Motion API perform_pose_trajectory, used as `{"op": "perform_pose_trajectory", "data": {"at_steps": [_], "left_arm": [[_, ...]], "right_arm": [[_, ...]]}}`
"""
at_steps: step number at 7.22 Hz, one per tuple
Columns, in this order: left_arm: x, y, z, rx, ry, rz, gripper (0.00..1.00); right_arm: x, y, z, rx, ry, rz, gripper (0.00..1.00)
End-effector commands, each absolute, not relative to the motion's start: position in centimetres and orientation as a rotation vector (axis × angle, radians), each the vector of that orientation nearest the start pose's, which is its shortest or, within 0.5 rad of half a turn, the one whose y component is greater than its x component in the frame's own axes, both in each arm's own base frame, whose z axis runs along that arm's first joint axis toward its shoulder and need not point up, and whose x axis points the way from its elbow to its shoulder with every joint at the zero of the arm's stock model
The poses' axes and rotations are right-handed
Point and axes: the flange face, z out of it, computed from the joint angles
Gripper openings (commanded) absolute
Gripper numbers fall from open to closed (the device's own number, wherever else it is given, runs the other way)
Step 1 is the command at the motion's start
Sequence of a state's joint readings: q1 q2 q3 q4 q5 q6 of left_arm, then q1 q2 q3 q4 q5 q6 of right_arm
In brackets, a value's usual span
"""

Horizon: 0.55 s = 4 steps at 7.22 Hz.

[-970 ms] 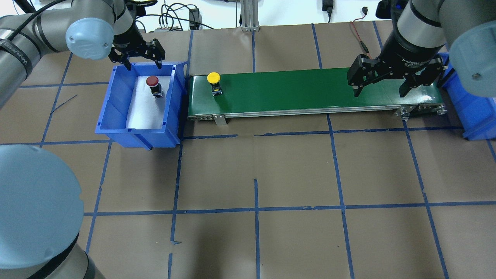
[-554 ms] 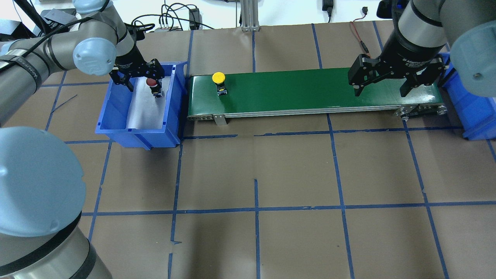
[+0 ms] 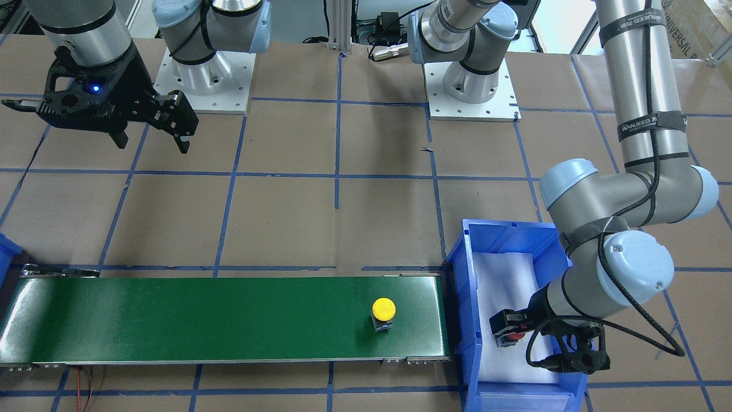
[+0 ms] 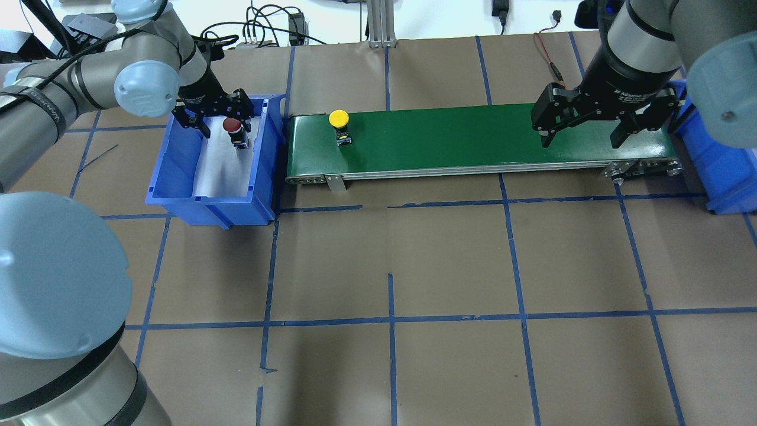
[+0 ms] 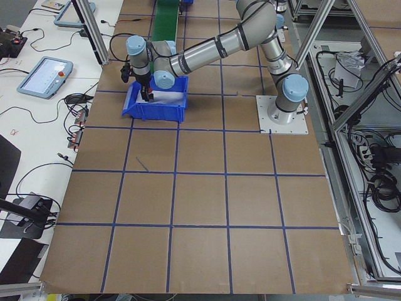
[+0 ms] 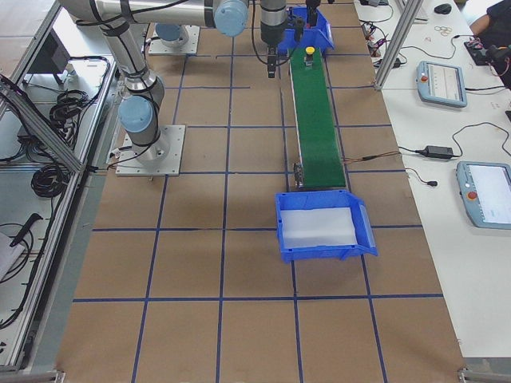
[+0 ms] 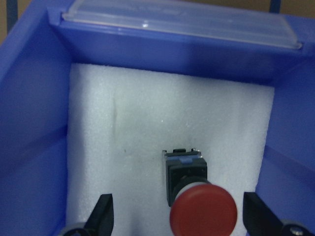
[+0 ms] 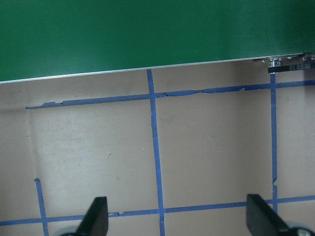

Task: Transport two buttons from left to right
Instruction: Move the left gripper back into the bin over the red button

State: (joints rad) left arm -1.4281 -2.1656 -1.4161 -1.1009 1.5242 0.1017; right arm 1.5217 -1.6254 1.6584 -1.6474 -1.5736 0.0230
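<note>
Down in the blue plastic bin (image 4: 177, 155) at the 9 o'clock end of the table sits the left gripper (image 4: 219, 116). Its jaws are spread wide, one finger on each side of the red-capped mushroom push-button on its dark base (image 7: 202, 210), and the wrist view shows neither finger touching it. The red button stands upright on the white foam liner (image 4: 220, 173), toward the 12 o'clock end of the bin in the overhead view. Just past the bin wall at 3 o'clock, the yellow-capped mushroom push-button on a dark base (image 4: 338, 119) stands upright on the long green conveyor belt (image 4: 461, 137), close to the belt's 9 o'clock end. At the belt's 3 o'clock end the right gripper (image 4: 581, 141) hangs above the surface, jaws wide and holding nothing. Its wrist camera looks down at the belt's edge and the brown paper table marked with blue tape lines (image 8: 206, 147). A second blue plastic bin (image 4: 722, 173) sits just beyond that end of the belt, at 3 o'clock.
</note>
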Motion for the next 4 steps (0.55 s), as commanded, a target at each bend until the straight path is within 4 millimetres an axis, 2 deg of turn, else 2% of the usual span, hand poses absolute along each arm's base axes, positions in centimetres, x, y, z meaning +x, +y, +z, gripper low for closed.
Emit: {"op": "perform_pose_trajectory", "data": {"at_steps": [1, 3, 4], "left_arm": [[-3.8, -70.6, 24.38, -0.072, 3.185, -0.043, 0.71], [-3.85, -70.3, 24.76, -0.126, 3.185, -0.025, 0.43], [-3.86, -70.2, 24.77, -0.149, 3.185, -0.012, 0.35]], "right_arm": [[10.95, -47.82, 47.82, 0.114, 3.144, -0.065, 1.0], [10.99, -47.85, 47.92, 0.113, 3.139, -0.07, 1.0], [11.0, -47.84, 47.9, 0.116, 3.139, -0.067, 1.0]]}}
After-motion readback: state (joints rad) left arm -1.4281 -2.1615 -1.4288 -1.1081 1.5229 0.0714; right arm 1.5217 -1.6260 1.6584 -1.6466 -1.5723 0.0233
